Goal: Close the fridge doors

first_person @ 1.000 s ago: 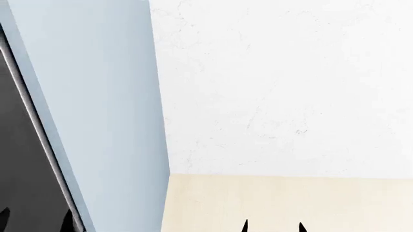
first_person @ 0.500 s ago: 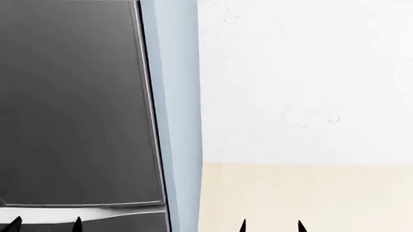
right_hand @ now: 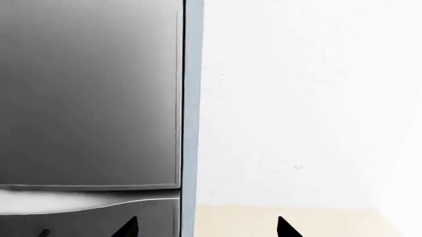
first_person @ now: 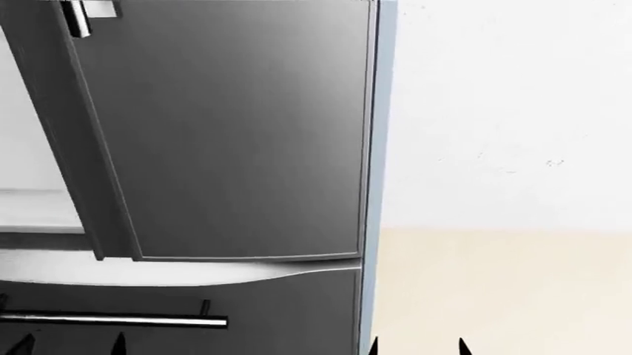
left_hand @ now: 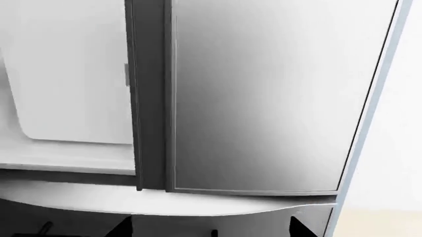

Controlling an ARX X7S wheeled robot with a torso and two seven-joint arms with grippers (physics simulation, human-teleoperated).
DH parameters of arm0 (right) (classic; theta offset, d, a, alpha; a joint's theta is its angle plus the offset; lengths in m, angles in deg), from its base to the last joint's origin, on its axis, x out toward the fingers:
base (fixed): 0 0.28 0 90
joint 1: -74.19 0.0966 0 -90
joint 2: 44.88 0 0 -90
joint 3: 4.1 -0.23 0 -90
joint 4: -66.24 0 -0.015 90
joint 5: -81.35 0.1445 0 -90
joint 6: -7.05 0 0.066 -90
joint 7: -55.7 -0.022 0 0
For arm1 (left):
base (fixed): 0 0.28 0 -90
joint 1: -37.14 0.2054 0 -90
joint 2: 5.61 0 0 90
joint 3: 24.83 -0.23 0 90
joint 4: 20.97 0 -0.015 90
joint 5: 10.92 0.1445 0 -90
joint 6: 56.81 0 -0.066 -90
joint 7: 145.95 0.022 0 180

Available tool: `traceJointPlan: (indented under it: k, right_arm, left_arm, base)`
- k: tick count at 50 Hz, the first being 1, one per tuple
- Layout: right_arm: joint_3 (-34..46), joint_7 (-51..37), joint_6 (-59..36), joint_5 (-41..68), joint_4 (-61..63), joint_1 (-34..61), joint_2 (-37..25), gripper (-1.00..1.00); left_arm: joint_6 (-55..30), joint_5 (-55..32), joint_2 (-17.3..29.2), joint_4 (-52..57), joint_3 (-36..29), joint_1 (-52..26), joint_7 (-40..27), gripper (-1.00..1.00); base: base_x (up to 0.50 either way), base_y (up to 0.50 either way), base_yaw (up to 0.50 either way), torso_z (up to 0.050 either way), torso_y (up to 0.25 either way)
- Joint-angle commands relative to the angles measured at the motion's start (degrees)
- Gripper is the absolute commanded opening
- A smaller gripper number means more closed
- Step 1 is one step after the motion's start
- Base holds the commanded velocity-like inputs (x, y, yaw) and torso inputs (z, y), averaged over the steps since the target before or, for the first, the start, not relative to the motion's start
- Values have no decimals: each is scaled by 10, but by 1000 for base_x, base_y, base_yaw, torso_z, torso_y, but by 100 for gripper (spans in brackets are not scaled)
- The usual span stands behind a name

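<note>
One dark fridge door (first_person: 237,140) filled the left and middle of the head view, its charcoal panel standing flat beside a pale blue cabinet edge (first_person: 380,148), with white interior showing at the far left past a dark door edge. Below them ran a drawer front (first_person: 177,310) with a horizontal silver bar (first_person: 114,320). Both the left gripper (first_person: 67,344) and the right gripper (first_person: 416,346) showed only black fingertips, spread apart and holding nothing, the right one near the white wall (first_person: 513,111).

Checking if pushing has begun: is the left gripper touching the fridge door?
Apart. Left wrist view shows the fridge door well beyond the left gripper tips.
</note>
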Motion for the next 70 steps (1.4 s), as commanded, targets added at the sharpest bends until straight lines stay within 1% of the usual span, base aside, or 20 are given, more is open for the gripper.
traceJointPlan:
  k: [1, 19, 37, 70]
  right_arm:
    - [3, -5, -2, 0, 5, -2, -4, 100]
    - [7, -9, -3, 1, 3, 2, -6, 100]
    - [11, -10, -5, 4, 1, 4, -9, 100]
    - [19, -20, -12, 5, 6, 7, -14, 100]
  left_arm:
    - [0, -3, 1, 4, -2, 2, -3, 100]
    - [3, -4, 2, -4, -6, -3, -3, 100]
    - [6, -8, 3, -8, -7, -5, -5, 100]
    - [5, -15, 8, -4, -9, -5, -10, 100]
  base:
    - [-348, 500, 0, 0, 0]
    - [-341, 500, 0, 0, 0]
    - [-208, 500, 0, 0, 0]
    - [-7, 500, 0, 0, 0]
